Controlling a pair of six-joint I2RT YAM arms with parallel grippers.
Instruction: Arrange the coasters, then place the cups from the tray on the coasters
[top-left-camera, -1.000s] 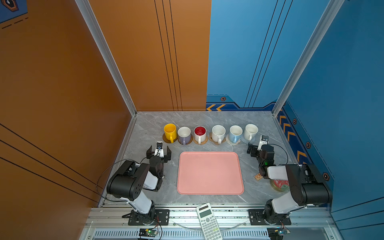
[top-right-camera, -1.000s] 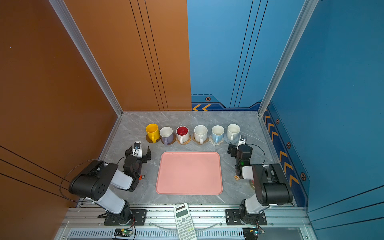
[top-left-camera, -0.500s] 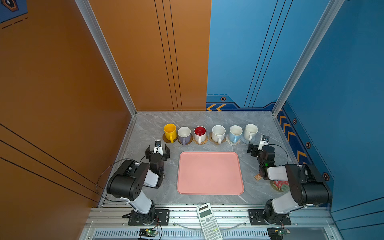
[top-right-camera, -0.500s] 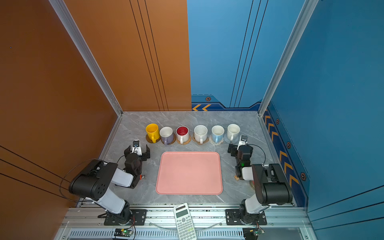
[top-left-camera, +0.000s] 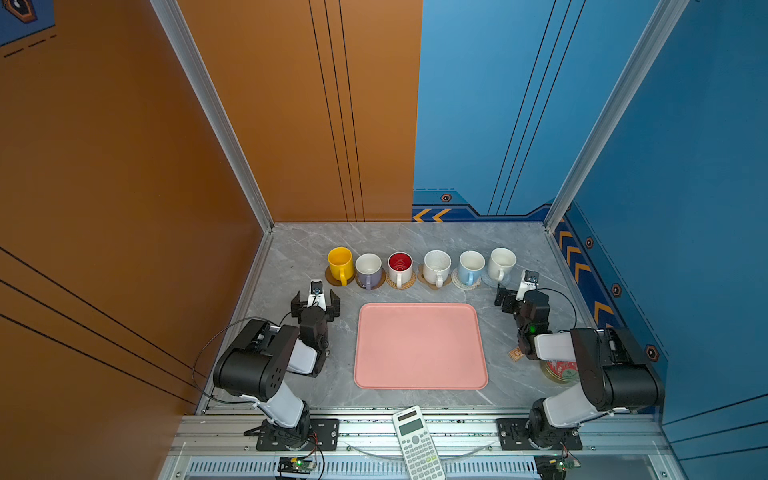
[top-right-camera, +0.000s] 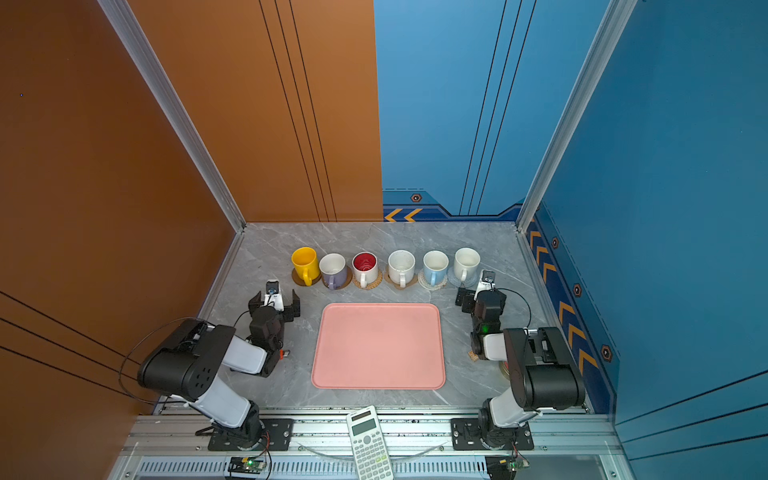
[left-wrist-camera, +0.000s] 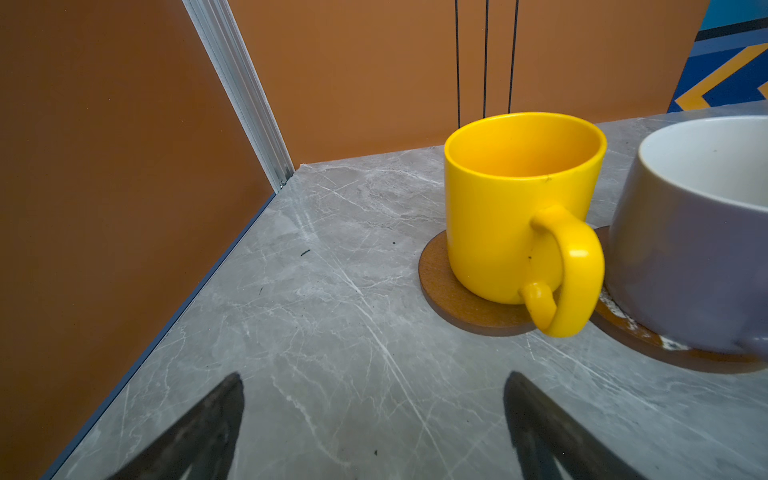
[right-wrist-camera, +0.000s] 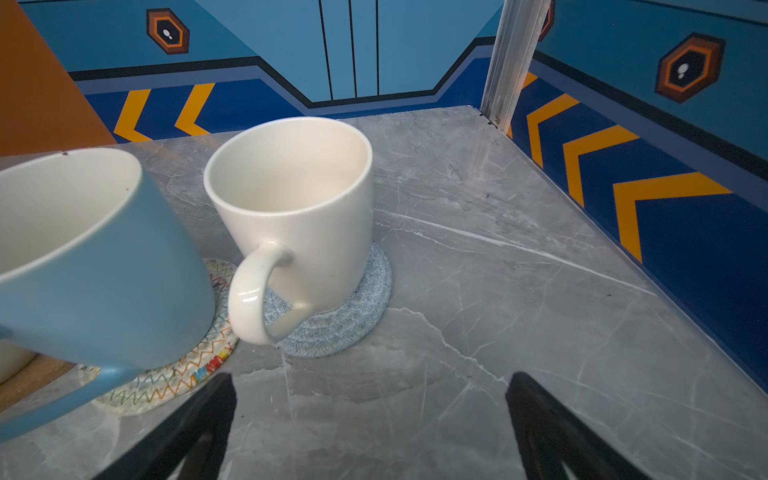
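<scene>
Six cups stand in a row behind the pink tray (top-left-camera: 419, 345), each on a coaster: yellow (top-left-camera: 340, 262), lilac (top-left-camera: 368, 268), red-inside (top-left-camera: 400, 266), speckled (top-left-camera: 436, 266), light blue (top-left-camera: 471, 266), plain white (top-left-camera: 501, 262). The tray holds nothing. My left gripper (top-left-camera: 315, 300) is open in front of the yellow cup (left-wrist-camera: 511, 208), which sits on a brown disc coaster (left-wrist-camera: 449, 291); its jaws (left-wrist-camera: 374, 399) are empty. My right gripper (top-left-camera: 515, 297) is open and empty (right-wrist-camera: 370, 399), just short of the white cup (right-wrist-camera: 299, 216) on its pale-blue woven coaster (right-wrist-camera: 353, 316).
A calculator (top-left-camera: 417, 440) lies on the front rail. A red-lidded tin (top-left-camera: 559, 372) and a small tan piece (top-left-camera: 515, 354) sit under the right arm. The orange wall runs close on the left, the blue wall close on the right.
My left gripper has shifted slightly left and squared up toward the yellow cup. The right arm has hardly moved. Both grippers stay open.
</scene>
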